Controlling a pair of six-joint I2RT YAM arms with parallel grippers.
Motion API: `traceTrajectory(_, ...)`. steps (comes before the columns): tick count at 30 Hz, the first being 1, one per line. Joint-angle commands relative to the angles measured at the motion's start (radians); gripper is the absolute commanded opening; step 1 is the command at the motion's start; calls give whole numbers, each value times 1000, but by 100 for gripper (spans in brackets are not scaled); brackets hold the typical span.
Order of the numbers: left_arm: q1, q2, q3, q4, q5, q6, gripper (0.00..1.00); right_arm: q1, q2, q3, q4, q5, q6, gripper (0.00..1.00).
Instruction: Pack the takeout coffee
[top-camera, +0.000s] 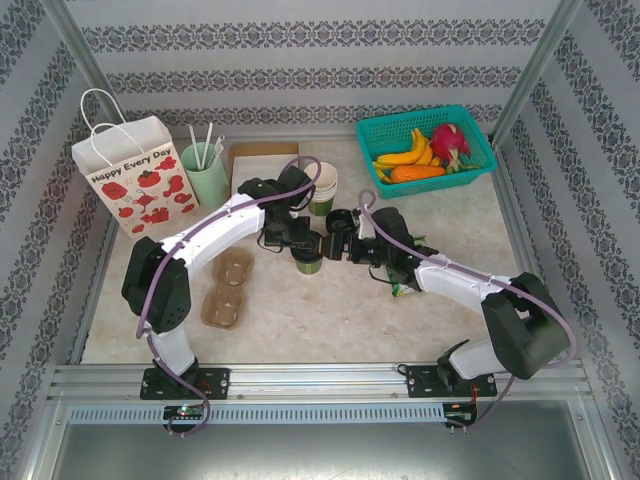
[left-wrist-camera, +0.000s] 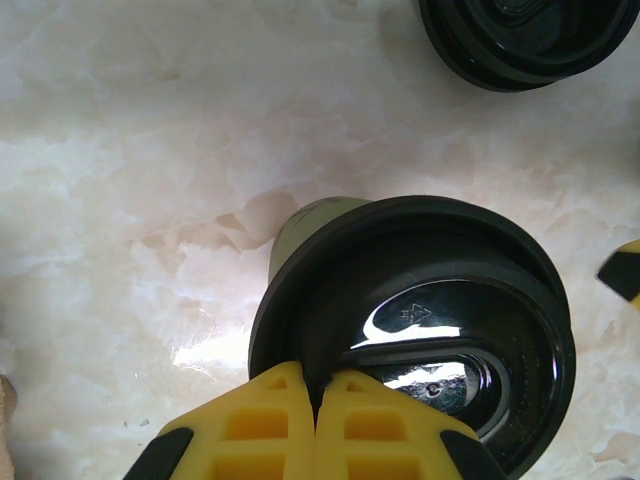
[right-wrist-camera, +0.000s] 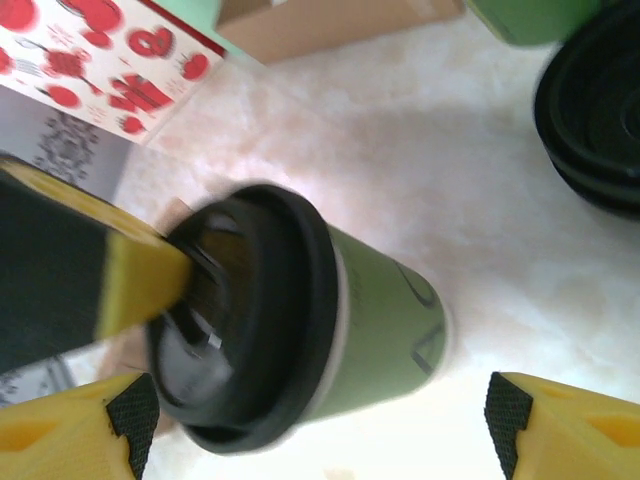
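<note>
On the pale stone-look table (top-camera: 450, 250), far back on the left, a printed paper bag (top-camera: 135, 175). Nearer the left arm, a brown pulp cup carrier (top-camera: 225, 290), well apart from the work.

At mid-table, upright between the two arms, the takeout coffee (right-wrist-camera: 370, 320): green paper wall, black lid (left-wrist-camera: 420, 330) on top. Near it, a stack of spare lids (right-wrist-camera: 600, 130).

Right gripper (right-wrist-camera: 320, 415) spread wide, its fingers still short of the cup, both clear of its wall. Left gripper (left-wrist-camera: 315, 385) clenched on nothing, tips together and down on the lid's near rim. Pressing or merely resting, hard to say from this angle.

Risks from here:
- Tipping the cup through an off-centre push on the rim.
- Leaving the lid seated crooked, then losing it on the lift.
- Crushing the thin paper wall, and so popping the lid, through a hard or skewed squeeze from the right.
- Knocking the spare lids while reaching round.
</note>
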Motion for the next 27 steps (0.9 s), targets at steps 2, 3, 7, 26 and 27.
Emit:
traceTrajectory(2,-12,62,-36,-110,4,2,0,-2,29,76,-38,-40,97,77)
traceTrajectory(3,-13,58,-42,-102,8,-6,0,-4,34,81,-56,-8,122,73)
traceTrajectory(7,-12,51,-52,-90,15,-19,1,-10,36,63,-58,58,196,64)
traceTrajectory(26,-13,55,-54,-79,34,-11,0,-9,117,107,-108,-40,229,30)
traceTrajectory(27,-12,57,-59,-72,42,-8,0,-9,122,111,-124,-36,228,29)
